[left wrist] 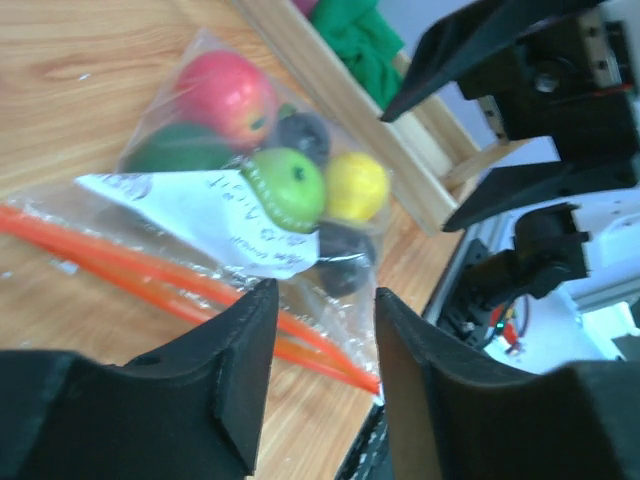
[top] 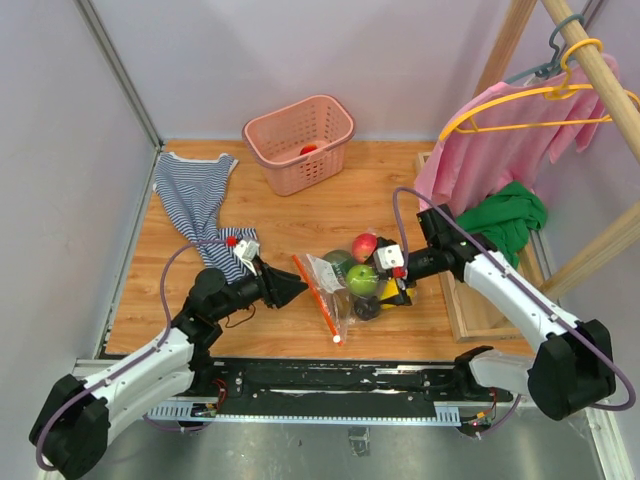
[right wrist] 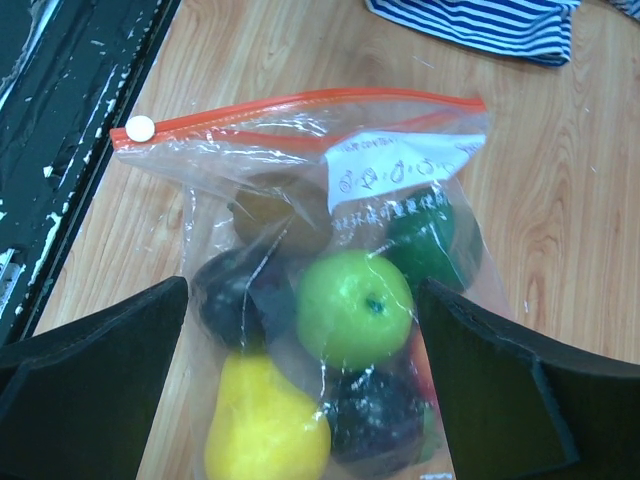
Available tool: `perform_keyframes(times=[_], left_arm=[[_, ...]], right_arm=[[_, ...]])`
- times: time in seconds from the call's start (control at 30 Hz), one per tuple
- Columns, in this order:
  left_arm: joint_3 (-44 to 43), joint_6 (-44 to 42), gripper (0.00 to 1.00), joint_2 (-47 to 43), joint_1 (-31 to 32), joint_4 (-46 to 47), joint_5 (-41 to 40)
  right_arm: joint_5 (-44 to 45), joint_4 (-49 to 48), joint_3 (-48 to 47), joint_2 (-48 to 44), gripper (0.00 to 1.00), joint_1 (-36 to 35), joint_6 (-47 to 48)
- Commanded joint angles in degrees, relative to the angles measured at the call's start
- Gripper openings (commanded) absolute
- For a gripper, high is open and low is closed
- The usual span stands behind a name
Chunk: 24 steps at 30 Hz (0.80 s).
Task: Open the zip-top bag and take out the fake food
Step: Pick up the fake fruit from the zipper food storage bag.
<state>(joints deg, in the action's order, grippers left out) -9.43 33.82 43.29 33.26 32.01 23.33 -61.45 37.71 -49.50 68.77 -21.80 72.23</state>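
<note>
The clear zip-top bag (top: pixel 335 283) lies on the wooden table with its red-orange zip strip (top: pixel 315 295) toward the left arm and a white slider (top: pixel 338 340) at the near end. Inside it are a red apple (top: pixel 365 244), a light green apple (top: pixel 362 280), a yellow fruit (top: pixel 388 292) and dark pieces. My left gripper (top: pixel 300 290) is open and empty just left of the strip (left wrist: pixel 150 275). My right gripper (top: pixel 397 283) is open wide over the bag's bottom end, with the fruits (right wrist: pixel 355 305) between its fingers. The bag's white label (right wrist: pixel 400 165) faces up.
A pink slotted basket (top: pixel 300 140) with a small red item stands at the back. A striped shirt (top: pixel 195 195) lies at the left. A wooden rack (top: pixel 470 320) with a pink garment (top: pixel 500 140) and a green cloth (top: pixel 505 220) stands at the right. The black rail (top: pixel 330 375) runs along the near edge.
</note>
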Motion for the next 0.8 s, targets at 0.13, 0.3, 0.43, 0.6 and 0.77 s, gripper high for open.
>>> perform_keyframes(times=[0.13,0.3,0.43,0.6,0.77], left_arm=[[-0.5,4.2,0.28,-2.4,0.3,-15.2,-7.1],[0.5,4.9,0.19,3.9,0.5,-10.2,-4.0],[0.2,4.5,0.17,10.1,1.3,-4.8,-2.7],[0.0,5.4,0.18,16.1,2.8,2.3,-2.1],[-0.1,6.1,0.2,22.2,4.3,8.8,-1.5]], right_arm=[[5.5,-6.4,0.8,1.7,0.99,-10.5,-2.3],[9.0,-10.9,1.0,3.6,0.95,-15.5,-7.2],[11.3,-11.9,0.9,6.5,0.89,-18.4,-9.0],[15.1,-11.6,0.0,9.8,0.82,-21.4,-9.6],[18.6,-10.9,-0.8,12.0,0.74,-22.0,-9.4]])
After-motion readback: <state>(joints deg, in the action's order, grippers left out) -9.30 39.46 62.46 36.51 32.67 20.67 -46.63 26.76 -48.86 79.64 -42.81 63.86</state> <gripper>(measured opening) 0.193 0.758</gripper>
